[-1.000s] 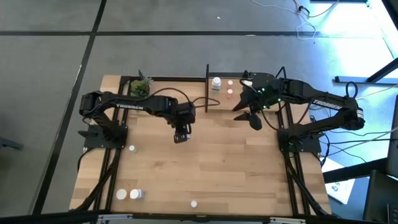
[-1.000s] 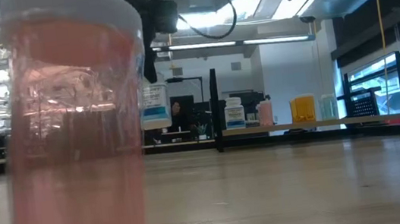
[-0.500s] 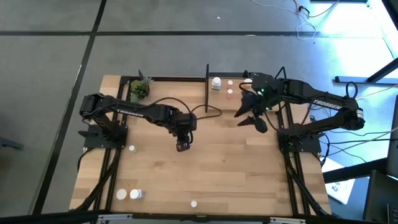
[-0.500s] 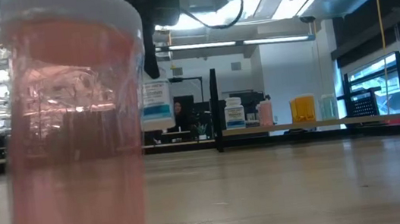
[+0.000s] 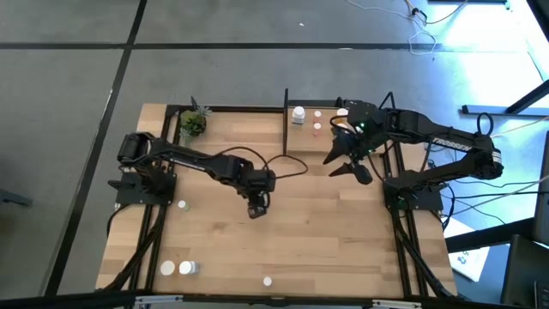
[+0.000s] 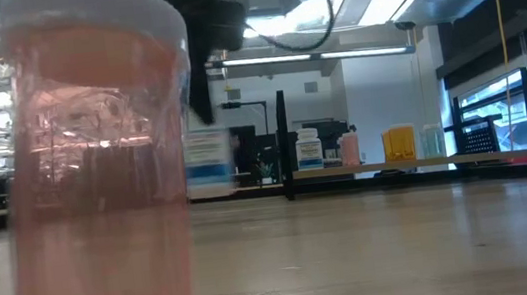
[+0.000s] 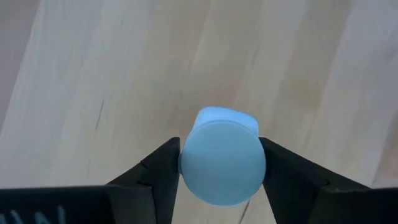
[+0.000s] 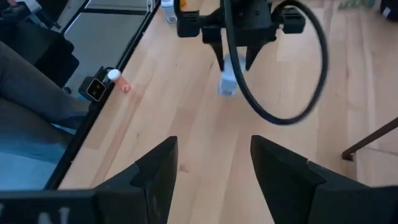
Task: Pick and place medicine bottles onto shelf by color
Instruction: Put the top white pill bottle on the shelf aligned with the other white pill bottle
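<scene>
My left gripper (image 5: pixel 257 209) hangs over the middle of the table, shut on a white medicine bottle (image 7: pixel 222 163) with a white cap and a blue label. The low view shows that bottle (image 6: pixel 207 162) blurred and above the tabletop. My right gripper (image 5: pixel 347 163) stands open and bare over the table's right side, near the shelf (image 5: pixel 319 120). On the shelf stand a white bottle (image 5: pixel 298 114) and some smaller ones (image 5: pixel 317 127); the low view shows white, pink, orange and pale green ones (image 6: pixel 399 143) in a row there. My left gripper pinches the white bottle at its cap end (image 7: pixel 189 165) between the two fingers (image 7: pixel 163 168), one on each side. The fingers come steeply from above. The bottle hangs below them, cap up and roughly upright, clear of the table.
Loose bottles stand on the table at the left (image 5: pixel 182 205), near left (image 5: pixel 167 268) (image 5: pixel 189 268) and near edge (image 5: pixel 268 281). A pink bottle (image 6: pixel 95 168) fills the low view's left. A small plant (image 5: pixel 193 122) sits at the far left corner. A black post (image 5: pixel 285 120) rises beside the shelf.
My left gripper has carried the white bottle toward the table's near edge and downward, rolling a little about its own line; the bottle stays held and clear of the table. My right gripper has turned in place without shifting.
</scene>
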You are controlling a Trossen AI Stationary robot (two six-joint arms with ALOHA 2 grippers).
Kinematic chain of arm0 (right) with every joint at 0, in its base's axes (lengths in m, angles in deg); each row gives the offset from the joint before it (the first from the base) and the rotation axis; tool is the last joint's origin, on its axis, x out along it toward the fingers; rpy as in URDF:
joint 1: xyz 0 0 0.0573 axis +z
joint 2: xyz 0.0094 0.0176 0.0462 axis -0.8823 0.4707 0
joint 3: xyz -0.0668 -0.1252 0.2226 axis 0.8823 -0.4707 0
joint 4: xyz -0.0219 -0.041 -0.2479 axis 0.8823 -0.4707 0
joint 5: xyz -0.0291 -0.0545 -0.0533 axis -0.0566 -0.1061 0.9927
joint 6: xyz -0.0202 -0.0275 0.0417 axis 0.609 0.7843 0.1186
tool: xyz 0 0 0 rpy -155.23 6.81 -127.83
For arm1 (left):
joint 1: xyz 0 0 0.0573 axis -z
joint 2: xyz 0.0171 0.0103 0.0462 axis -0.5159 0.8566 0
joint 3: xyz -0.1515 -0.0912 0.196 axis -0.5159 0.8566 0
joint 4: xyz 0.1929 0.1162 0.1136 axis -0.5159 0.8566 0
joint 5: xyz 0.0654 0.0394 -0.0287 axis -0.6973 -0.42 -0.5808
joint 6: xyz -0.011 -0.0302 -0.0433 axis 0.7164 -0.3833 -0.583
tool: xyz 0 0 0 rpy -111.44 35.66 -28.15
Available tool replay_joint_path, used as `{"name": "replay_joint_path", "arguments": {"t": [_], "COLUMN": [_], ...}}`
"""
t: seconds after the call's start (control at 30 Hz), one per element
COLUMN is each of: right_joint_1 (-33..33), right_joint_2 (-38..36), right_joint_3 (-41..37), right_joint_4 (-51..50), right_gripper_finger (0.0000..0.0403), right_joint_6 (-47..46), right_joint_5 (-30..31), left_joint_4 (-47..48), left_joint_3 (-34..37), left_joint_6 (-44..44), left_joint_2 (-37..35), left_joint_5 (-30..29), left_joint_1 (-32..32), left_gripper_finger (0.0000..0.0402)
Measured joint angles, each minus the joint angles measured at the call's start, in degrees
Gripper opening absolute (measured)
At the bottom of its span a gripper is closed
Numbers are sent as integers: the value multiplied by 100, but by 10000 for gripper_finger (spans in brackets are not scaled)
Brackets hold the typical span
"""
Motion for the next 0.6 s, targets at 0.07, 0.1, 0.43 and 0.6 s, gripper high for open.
{"name": "replay_joint_path", "arguments": {"t": [0.07,0.1,0.43,0.6], "right_joint_1": [-1,-1,-1,-1], "right_joint_2": [-3,-1,-1,-1], "right_joint_3": [0,0,0,0], "right_joint_4": [23,21,26,26], "right_gripper_finger": [205,205,205,205], "right_joint_6": [83,83,77,77], "right_joint_5": [1,11,46,46], "left_joint_4": [-36,-172,-134,-131], "left_joint_3": [10,-13,5,5], "left_joint_6": [-30,-82,-178,-281], "left_joint_2": [14,57,127,127], "left_joint_5": [-17,-35,-209,-489], "left_joint_1": [45,60,185,176], "left_gripper_finger": [186,186,186,186]}}
